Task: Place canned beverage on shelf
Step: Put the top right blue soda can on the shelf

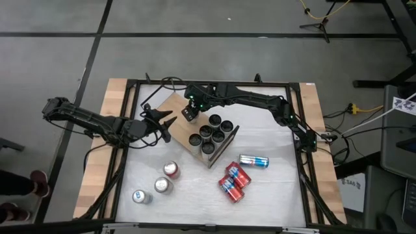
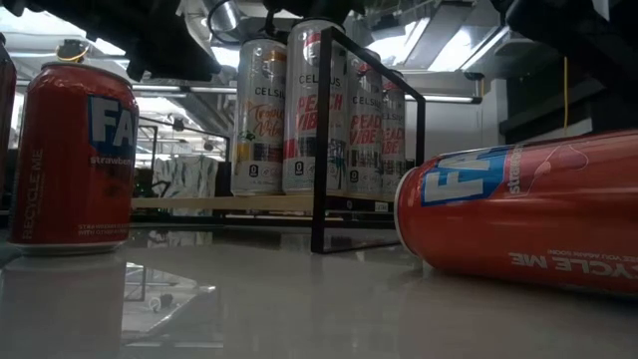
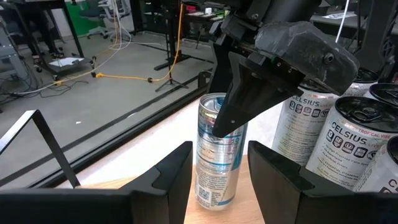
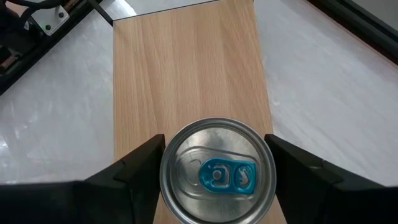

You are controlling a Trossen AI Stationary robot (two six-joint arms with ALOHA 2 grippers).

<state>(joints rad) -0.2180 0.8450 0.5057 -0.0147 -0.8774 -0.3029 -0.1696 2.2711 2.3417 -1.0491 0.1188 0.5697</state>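
A slim silver-and-blue can (image 3: 216,155) stands upright over the left part of the light-wood shelf (image 1: 175,107). My right gripper (image 4: 214,171) is shut on its top and shows in the high view (image 1: 190,112) above the board. My left gripper (image 3: 217,177) is open and level just off the shelf's left edge (image 1: 167,123). It is short of the can and touches nothing. Several tall Celsius cans (image 1: 211,130) stand in a cluster on the shelf's right part (image 2: 319,110). My right gripper pinches the can's upper wall just under the rim (image 4: 168,165), one finger on each side. The fingers (image 3: 239,102) slant down onto it from above. The can is upright with its blue tab (image 4: 227,175) up. Its base is at the board; whether it rests there I cannot tell.
On the white tabletop near the front lie red cans (image 1: 234,182) and a blue-and-silver can (image 1: 253,160). Three more cans stand upright at the left (image 1: 162,185). In the low view a red can (image 2: 75,160) stands and another (image 2: 528,214) lies before the shelf's black wire frame (image 2: 317,150).
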